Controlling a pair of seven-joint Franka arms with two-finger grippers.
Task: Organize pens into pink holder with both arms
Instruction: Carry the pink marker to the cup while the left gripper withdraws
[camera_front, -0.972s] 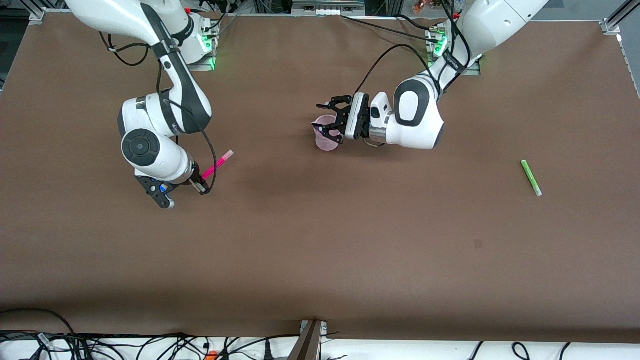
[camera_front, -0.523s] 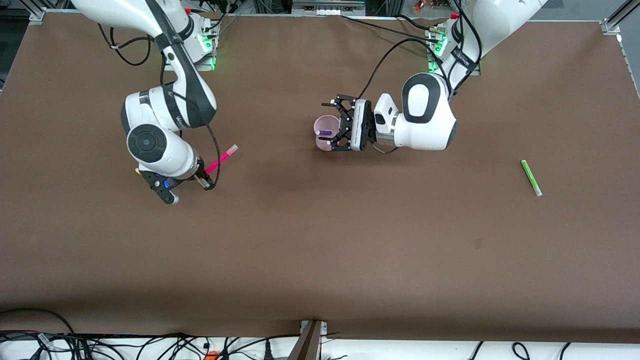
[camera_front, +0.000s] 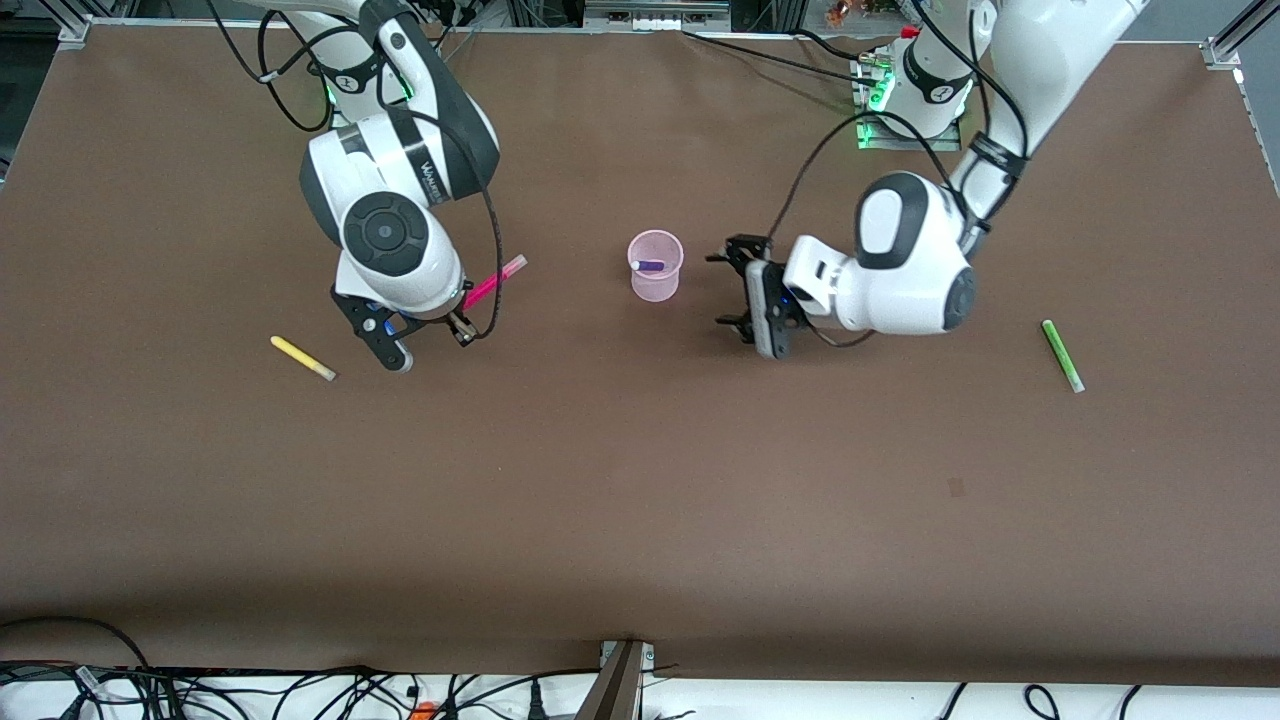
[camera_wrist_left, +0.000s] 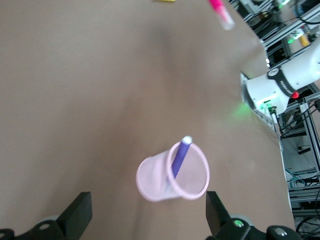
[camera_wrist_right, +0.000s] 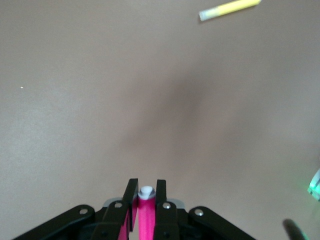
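Note:
The pink holder (camera_front: 655, 270) (camera_wrist_left: 172, 175) stands upright mid-table with the dark purple pen (camera_front: 649, 265) (camera_wrist_left: 179, 156) leaning inside it. My left gripper (camera_front: 733, 288) (camera_wrist_left: 145, 218) is open beside the holder, toward the left arm's end, with nothing between its fingers. My right gripper (camera_front: 462, 306) (camera_wrist_right: 146, 192) is shut on the magenta pink pen (camera_front: 495, 280) (camera_wrist_right: 146, 215), over the table between the holder and the yellow pen (camera_front: 303, 358) (camera_wrist_right: 230, 9). The magenta pen's capped end points toward the holder. The green pen (camera_front: 1062, 355) lies toward the left arm's end.
The brown table (camera_front: 640, 480) carries only the pens and the holder. Both arm bases (camera_front: 910, 100) stand along the robots' edge. Cables hang at the edge nearest the front camera.
My left gripper opened, left the purple pen in the holder and drew back toward the left arm's end. My right arm carried the magenta pen toward the holder, uncovering the yellow pen.

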